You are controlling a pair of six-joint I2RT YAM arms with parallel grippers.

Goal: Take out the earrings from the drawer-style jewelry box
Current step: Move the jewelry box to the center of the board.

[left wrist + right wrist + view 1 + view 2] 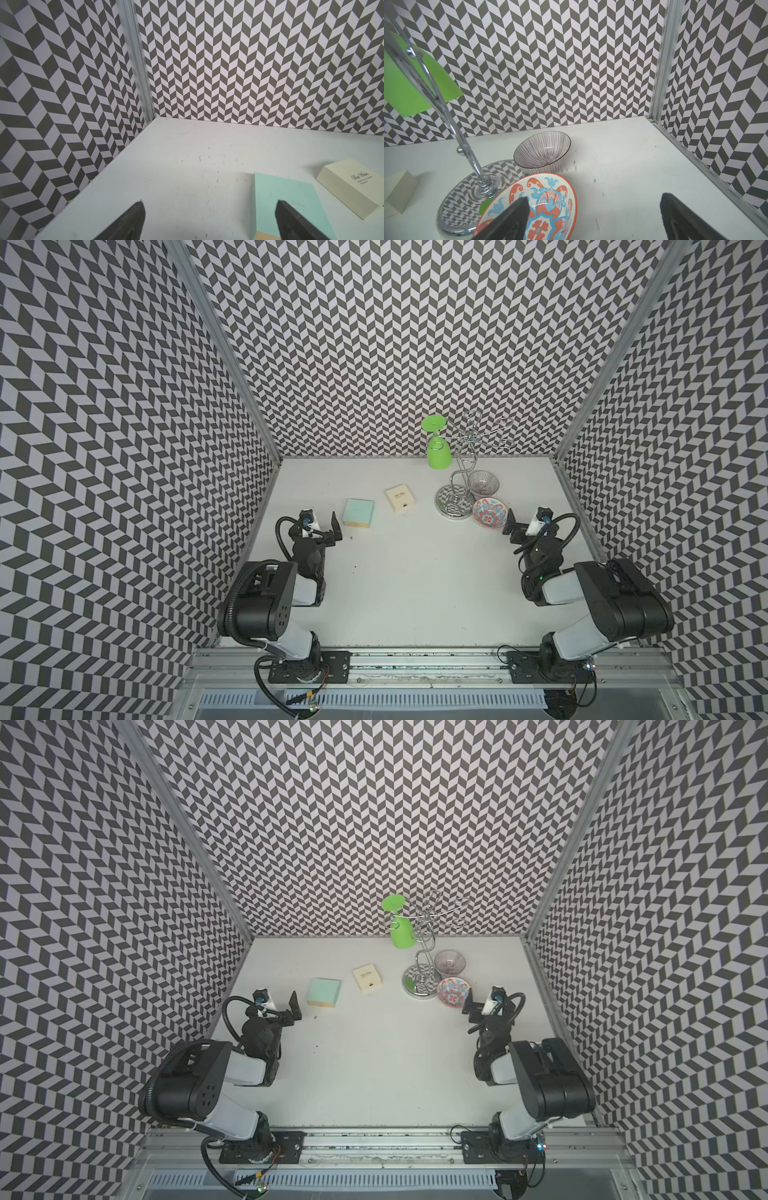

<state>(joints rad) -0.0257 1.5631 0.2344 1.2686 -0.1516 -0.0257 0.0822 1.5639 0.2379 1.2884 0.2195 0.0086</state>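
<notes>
Jewelry box sits on white table amid chevron walls; left pincer, right pincer apart.

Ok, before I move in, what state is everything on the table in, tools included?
Mint box: closed, lying flat.
Cream box: closed, lying flat.
Chrome rack: upright, one glass hung on it.
Green wine glass: hanging upside down from the rack.
Striped bowl: upright, empty.
Patterned bowl: upright, empty.
Left tool: open, holding nothing.
Right tool: open, holding nothing.
</notes>
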